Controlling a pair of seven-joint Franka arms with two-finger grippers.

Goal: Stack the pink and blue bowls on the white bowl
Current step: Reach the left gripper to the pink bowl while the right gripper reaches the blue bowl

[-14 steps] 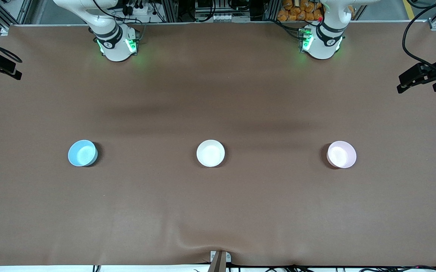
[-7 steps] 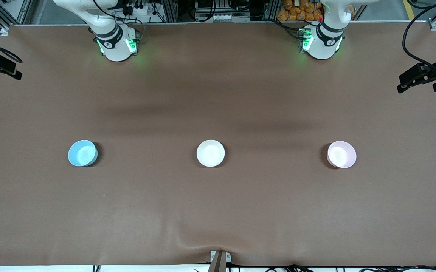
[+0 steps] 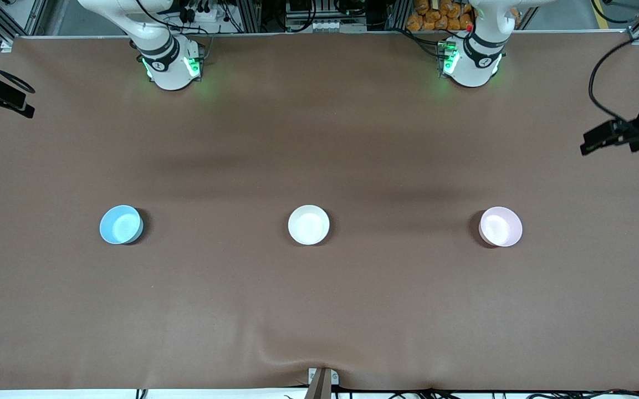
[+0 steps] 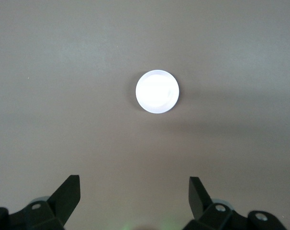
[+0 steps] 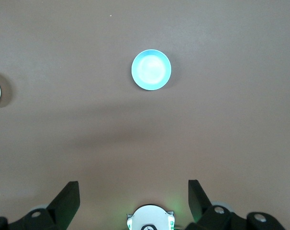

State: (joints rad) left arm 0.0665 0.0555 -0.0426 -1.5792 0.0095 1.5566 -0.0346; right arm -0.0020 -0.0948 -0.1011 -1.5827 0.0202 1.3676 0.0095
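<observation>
Three bowls sat well apart in a row on the brown worktop point(image 3: 319, 138): the blue bowl point(image 3: 121, 224) toward the right arm's end, the white bowl point(image 3: 308, 224) in the middle, the pink bowl point(image 3: 500, 226) toward the left arm's end. The left gripper point(image 4: 134, 199) hung high over the pink bowl and the right gripper point(image 5: 133, 199) high over the blue bowl, each with fingers spread apart and holding nothing.
</observation>
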